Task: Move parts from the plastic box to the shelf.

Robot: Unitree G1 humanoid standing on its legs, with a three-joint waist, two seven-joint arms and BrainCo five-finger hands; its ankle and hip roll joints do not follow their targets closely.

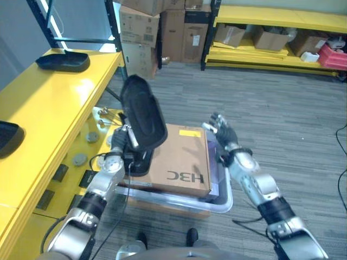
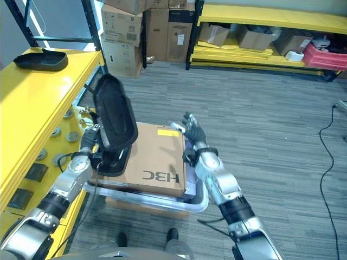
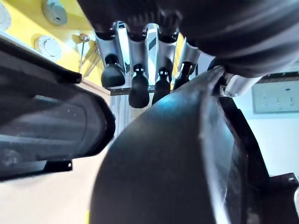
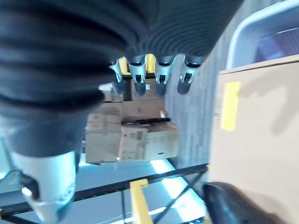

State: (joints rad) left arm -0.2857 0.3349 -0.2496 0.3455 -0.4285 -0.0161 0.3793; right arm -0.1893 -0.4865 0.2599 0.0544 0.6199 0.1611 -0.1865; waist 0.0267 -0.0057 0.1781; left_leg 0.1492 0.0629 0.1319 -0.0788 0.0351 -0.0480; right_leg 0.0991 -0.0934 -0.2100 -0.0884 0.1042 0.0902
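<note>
My left hand [image 1: 121, 145] is shut on the lower edge of a black oval part [image 1: 143, 112] and holds it upright above a cardboard box [image 1: 181, 160]. That box lies in the clear plastic box [image 1: 225, 202]. The wrist view shows the same part [image 3: 159, 163] just past my fingers [image 3: 135, 86]. Under the raised part, a second black part [image 1: 140, 162] rests on the cardboard. My right hand [image 1: 222, 131] hovers open over the plastic box's right edge. The yellow shelf [image 1: 49, 103] runs along the left and carries two black parts [image 1: 63, 61], [image 1: 8, 136].
The shelf's lower level [image 1: 81, 157] holds round discs and dark flat pieces. Stacked cardboard boxes [image 1: 141, 32] stand at the back. A yellow rack [image 1: 271, 51] with boxes lines the far right. Grey carpet [image 1: 282, 124] lies open to the right.
</note>
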